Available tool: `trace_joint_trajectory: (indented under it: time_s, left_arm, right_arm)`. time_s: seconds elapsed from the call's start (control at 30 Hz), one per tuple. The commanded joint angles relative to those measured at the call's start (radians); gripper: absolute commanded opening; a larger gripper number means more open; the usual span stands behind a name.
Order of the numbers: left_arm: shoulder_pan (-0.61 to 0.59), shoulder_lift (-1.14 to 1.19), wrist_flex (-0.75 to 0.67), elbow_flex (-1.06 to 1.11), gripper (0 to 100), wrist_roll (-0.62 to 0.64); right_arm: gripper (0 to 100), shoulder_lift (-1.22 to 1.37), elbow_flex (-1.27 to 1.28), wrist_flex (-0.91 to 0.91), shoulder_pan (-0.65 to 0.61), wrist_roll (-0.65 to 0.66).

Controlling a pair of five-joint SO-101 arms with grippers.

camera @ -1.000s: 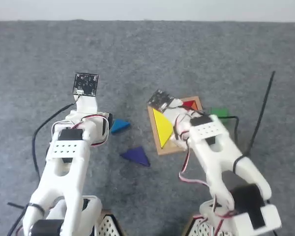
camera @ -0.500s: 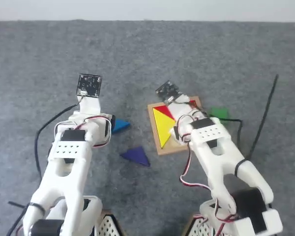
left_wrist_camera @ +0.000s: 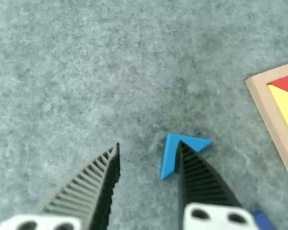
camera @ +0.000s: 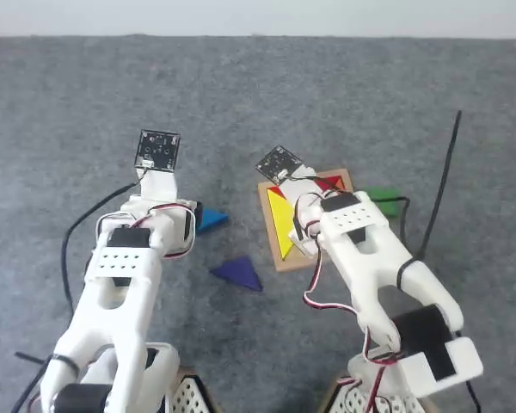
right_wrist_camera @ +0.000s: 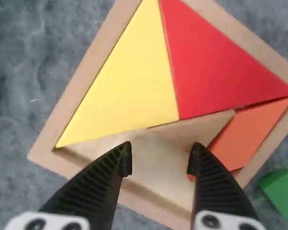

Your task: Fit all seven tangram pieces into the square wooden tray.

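The square wooden tray [camera: 279, 255] lies right of centre and holds a yellow triangle [right_wrist_camera: 129, 91], a red triangle [right_wrist_camera: 211, 67] and an orange piece [right_wrist_camera: 247, 136]. My right gripper [right_wrist_camera: 161, 148] hangs open over the bare tray floor beside the yellow triangle, holding nothing. A small blue triangle [left_wrist_camera: 169, 155] lies on the mat left of the tray. My left gripper [left_wrist_camera: 149, 145] is open just above it, with one finger [left_wrist_camera: 197, 177] overlapping the piece. A purple triangle [camera: 238, 273] lies nearer the front. A green piece [camera: 380, 199] sits just outside the tray's right side.
Grey carpet-like mat [camera: 267, 95] covers the whole table, with open room at the back and far left. A black cable [camera: 439, 206] runs along the right arm. The tray's corner [left_wrist_camera: 273, 112] appears in the left wrist view.
The right arm has shifted a little over the tray, swinging its wrist right and then back left. The left arm has edged slightly forward near the blue triangle.
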Motion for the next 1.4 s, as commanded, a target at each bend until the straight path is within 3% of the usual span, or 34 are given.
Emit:
trace_joint_trajectory:
  time_s: [0.0, 0.13, 0.57, 0.77, 1.13, 1.37]
  left_arm:
    - [0.005, -0.037, -0.023, -0.008, 19, -0.008]
    - [0.006, -0.037, -0.025, -0.008, 19, -0.008]
    - [0.009, -0.037, -0.025, -0.008, 19, -0.008]
    - [0.009, -0.037, -0.025, -0.008, 19, -0.008]
    - [0.011, -0.037, -0.025, -0.008, 19, -0.008]
    - [0.011, -0.037, -0.025, -0.008, 19, -0.008]
  right_arm:
    - [19.5, -0.035, 0.031, 0.091, -0.062, 0.015]
    - [19.5, -0.134, 0.115, 0.074, -0.119, 0.003]
    - [19.5, -0.355, 0.166, 0.073, -0.070, -0.084]
    - [19.5, -0.539, 0.310, -0.076, -0.084, -0.124]
    - [19.7, -0.530, 0.249, -0.079, -0.194, -0.144]
    - [19.8, -0.280, 0.098, -0.088, -0.166, -0.146]
